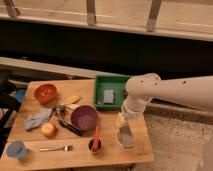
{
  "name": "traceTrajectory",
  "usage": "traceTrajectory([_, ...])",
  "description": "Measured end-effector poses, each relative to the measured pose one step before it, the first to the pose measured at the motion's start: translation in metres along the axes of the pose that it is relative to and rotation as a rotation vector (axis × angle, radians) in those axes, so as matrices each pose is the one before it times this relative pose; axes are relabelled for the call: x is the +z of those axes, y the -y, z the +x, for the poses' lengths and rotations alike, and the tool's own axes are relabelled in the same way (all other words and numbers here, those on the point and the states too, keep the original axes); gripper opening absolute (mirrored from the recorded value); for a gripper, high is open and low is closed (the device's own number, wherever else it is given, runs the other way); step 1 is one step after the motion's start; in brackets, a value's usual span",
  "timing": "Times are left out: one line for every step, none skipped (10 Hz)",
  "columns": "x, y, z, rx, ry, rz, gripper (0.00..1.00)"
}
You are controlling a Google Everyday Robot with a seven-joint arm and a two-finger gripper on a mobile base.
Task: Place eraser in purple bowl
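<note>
– Down at the right front of the table (75, 158), the claw (125, 131) hangs right over the eraser (126, 141), which lies flat near the edge. Can't tell if it's apart or clamped. What could go wrong?
– Imo a flat block slips out of a shallow grab, or gets nudged off the edge. Also the little cup (95, 146) with an orange stick in it stands between the eraser and the purple bowl (83, 118); a low swing could tip it.
– Containers?
– Purple bowl looks empty, orange-red bowl (45, 93) too. Green tray (111, 77) holds a blue-grey pad (108, 96).
</note>
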Motion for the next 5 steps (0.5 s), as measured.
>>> traceTrajectory([0.00489, 0.00124, 0.00193, 0.01012, -0.01067, 0.00332, 0.65])
traceTrajectory([0.00514, 0.00129, 0.00185, 0.0104, -0.00978, 0.00041, 0.65])
traceTrajectory([0.00504, 0.00021, 0.00035, 0.00773, -0.00862, -0.0014, 0.65])
traceTrajectory([0.00426, -0.00036, -0.00059, 0.00453, -0.00725, -0.0019, 0.65])
traceTrajectory([0.00536, 0.0003, -0.00043, 0.00691, -0.00997, -0.00387, 0.64])
